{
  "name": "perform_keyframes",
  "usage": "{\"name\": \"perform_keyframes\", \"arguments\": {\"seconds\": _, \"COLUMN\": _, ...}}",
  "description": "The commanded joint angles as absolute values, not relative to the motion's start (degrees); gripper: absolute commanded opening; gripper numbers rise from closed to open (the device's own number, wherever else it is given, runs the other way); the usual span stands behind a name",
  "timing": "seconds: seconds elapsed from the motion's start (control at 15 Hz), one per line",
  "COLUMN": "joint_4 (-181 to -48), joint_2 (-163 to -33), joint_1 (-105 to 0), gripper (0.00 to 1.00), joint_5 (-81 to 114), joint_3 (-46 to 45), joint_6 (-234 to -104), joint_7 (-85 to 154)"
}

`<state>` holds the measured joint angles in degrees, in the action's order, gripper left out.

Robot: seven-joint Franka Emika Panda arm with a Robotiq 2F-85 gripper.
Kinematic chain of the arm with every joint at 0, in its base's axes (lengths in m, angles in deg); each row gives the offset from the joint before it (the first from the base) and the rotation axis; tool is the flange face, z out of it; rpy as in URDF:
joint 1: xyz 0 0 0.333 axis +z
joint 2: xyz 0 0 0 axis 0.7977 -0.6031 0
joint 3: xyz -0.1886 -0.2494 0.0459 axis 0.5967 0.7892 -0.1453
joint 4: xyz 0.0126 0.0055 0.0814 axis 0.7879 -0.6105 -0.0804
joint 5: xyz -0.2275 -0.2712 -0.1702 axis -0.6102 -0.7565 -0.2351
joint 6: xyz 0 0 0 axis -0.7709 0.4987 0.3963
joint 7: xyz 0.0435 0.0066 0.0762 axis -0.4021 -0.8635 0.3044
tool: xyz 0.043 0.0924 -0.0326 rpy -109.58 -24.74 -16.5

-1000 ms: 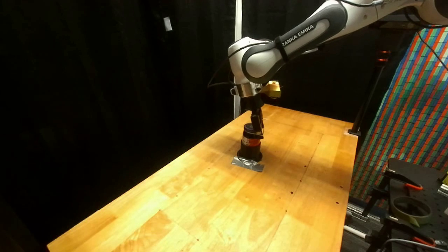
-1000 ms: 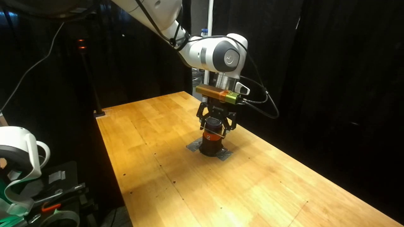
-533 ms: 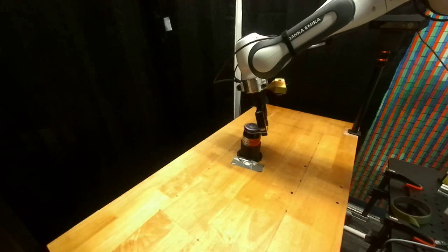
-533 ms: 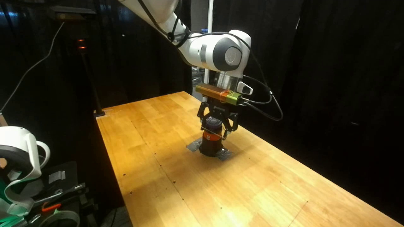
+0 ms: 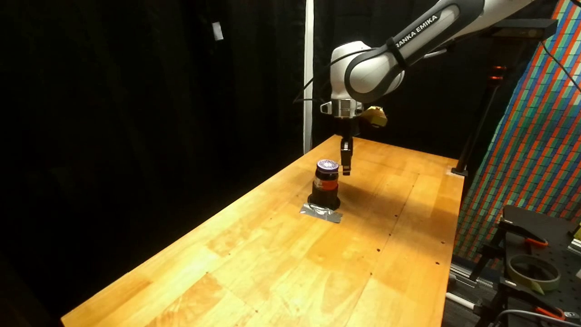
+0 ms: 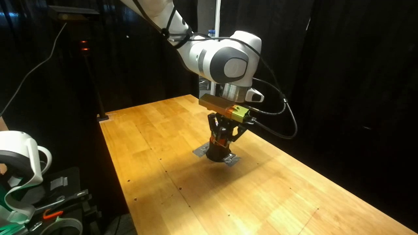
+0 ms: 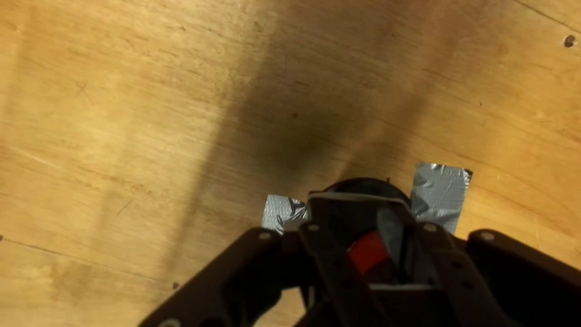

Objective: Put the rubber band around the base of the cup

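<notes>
The cup [image 5: 326, 186], dark with a reddish-orange band, stands upright on the wooden table in both exterior views. Close beside its upper part hangs my gripper [image 5: 346, 171], fingertips down, above the table. From the fingertips a thin pale rubber band [image 5: 335, 172] runs across the upper part of the cup. In the wrist view the rubber band [image 7: 351, 196] spans the two fingertips, and a second pale strand shows lower down. My gripper [image 7: 359, 203] is partly open; the cup's red part [image 7: 368, 252] shows through the gap. Much of the cup is hidden behind the fingers there.
Grey tape [image 5: 321, 212] lies flat at the cup's foot, with pieces on two sides in the wrist view. Dark curtains hang beside the table [image 5: 272, 263]. A black post [image 6: 94, 85] rises at a far corner. A side bench [image 5: 540, 236] holds a tape roll.
My gripper has shifted right in an exterior view, from over the cup to beside it, and stands more upright. The wrist has turned and the fingers have drawn closer together. The cup has stayed put.
</notes>
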<state>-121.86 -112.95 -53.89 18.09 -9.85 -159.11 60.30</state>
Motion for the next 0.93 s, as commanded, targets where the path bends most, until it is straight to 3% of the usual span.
{"name": "perform_keyframes", "arguments": {"seconds": 0.0, "joint_4": -133.0, "joint_2": -106.9, "joint_1": -57.3, "gripper": 0.06, "joint_5": 21.7, "joint_3": -11.8, "joint_6": -172.5, "joint_7": 66.0}}
{"name": "perform_keyframes", "arguments": {"seconds": 0.2, "joint_4": -139.2, "joint_2": -104.7, "joint_1": -59.8, "gripper": 0.02, "joint_5": 25.0, "joint_3": -13.7, "joint_6": -183.7, "joint_7": 70.3}}
{"name": "perform_keyframes", "arguments": {"seconds": 0.47, "joint_4": -146.2, "joint_2": -102.1, "joint_1": -65.5, "gripper": 0.07, "joint_5": 32.0, "joint_3": -19.5, "joint_6": -193.1, "joint_7": 79.3}}
{"name": "perform_keyframes", "arguments": {"seconds": 0.87, "joint_4": -151.7, "joint_2": -101.2, "joint_1": -80.9, "gripper": 0.07, "joint_5": 52.4, "joint_3": -37.7, "joint_6": -202.9, "joint_7": 103.6}}
